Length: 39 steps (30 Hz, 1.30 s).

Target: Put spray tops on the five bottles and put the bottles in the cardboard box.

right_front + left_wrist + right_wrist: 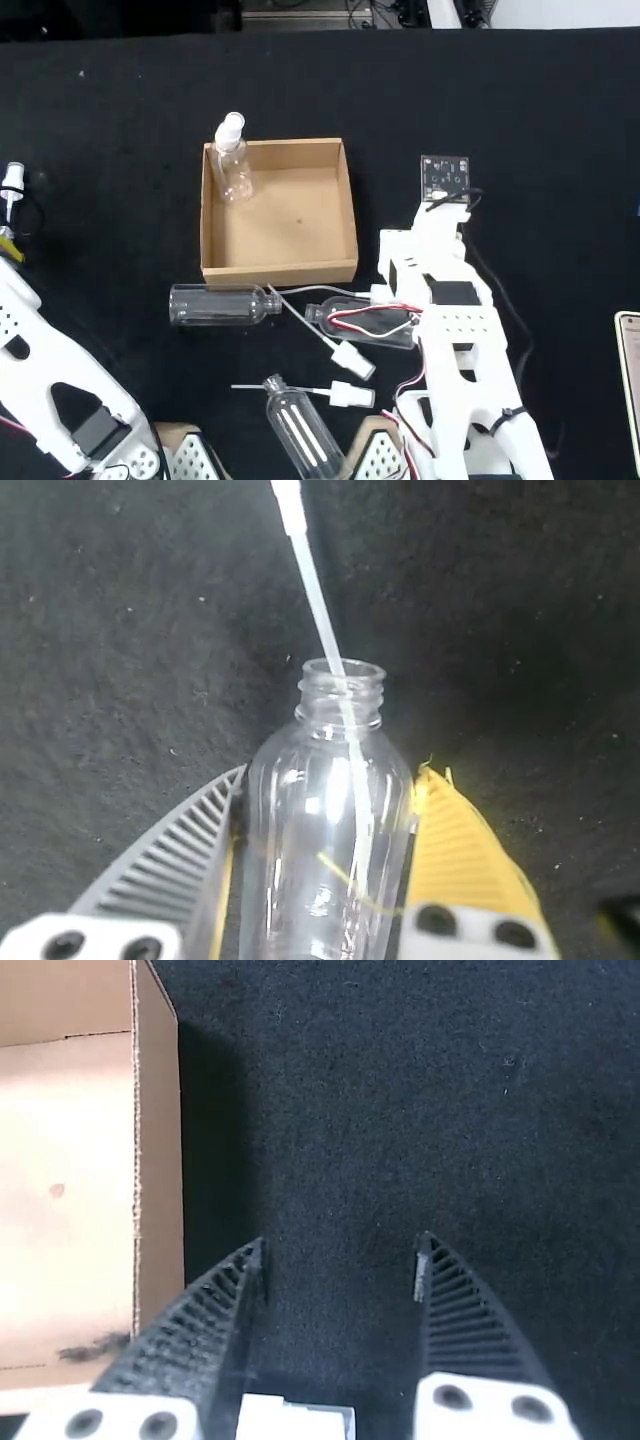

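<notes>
Clear plastic bottle (330, 870), white spray tube (315, 600) in its neck, sits clamped in the left gripper (332, 780) at the left edge of the black table (100, 100); right gripper (340, 1250) is half open beside the brown cardboard box (150, 1160).

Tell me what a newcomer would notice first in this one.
The cardboard box at mid-table, with one capped bottle standing in its far left corner. Closer to the arms, three uncapped bottles lie on the black cloth with three loose spray tops among them. In the left wrist view, the left arm's jaws are shut on a fifth bottle with a spray tube dipping into its neck.
</notes>
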Available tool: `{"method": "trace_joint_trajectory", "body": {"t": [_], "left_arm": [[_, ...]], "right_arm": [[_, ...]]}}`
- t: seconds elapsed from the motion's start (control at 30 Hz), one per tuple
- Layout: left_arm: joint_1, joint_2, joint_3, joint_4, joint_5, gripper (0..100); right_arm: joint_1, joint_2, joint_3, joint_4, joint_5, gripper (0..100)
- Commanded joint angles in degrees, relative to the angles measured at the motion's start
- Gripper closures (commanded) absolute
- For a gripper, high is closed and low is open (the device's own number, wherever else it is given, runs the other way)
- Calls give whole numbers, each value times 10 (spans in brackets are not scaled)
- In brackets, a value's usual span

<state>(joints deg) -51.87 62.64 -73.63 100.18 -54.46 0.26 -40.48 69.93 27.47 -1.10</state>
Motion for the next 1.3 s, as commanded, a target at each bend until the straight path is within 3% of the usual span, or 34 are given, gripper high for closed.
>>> {"method": "trace_joint_trajectory", "body": {"t": [0.0, 0.2, 0.5, 0.83, 1.13, 1.27], "left_arm": [[7, -23, -31, 8, 28, 863], [14, -69, 32, 8, 47, 863], [59, -227, 283, -8, 47, 863], [71, -400, 646, -244, 63, 863], [80, -684, 943, -371, 68, 863], [80, -776, 1040, -453, 133, 863]], "right_arm": [[11, -29, -6, -14, 2, 790], [11, -29, -6, -14, 2, 790], [11, -29, -5, -14, 2, 790], [11, -29, -5, -14, 2, 790], [11, -29, -5, -14, 2, 790], [11, -29, -4, -14, 2, 790]]}}
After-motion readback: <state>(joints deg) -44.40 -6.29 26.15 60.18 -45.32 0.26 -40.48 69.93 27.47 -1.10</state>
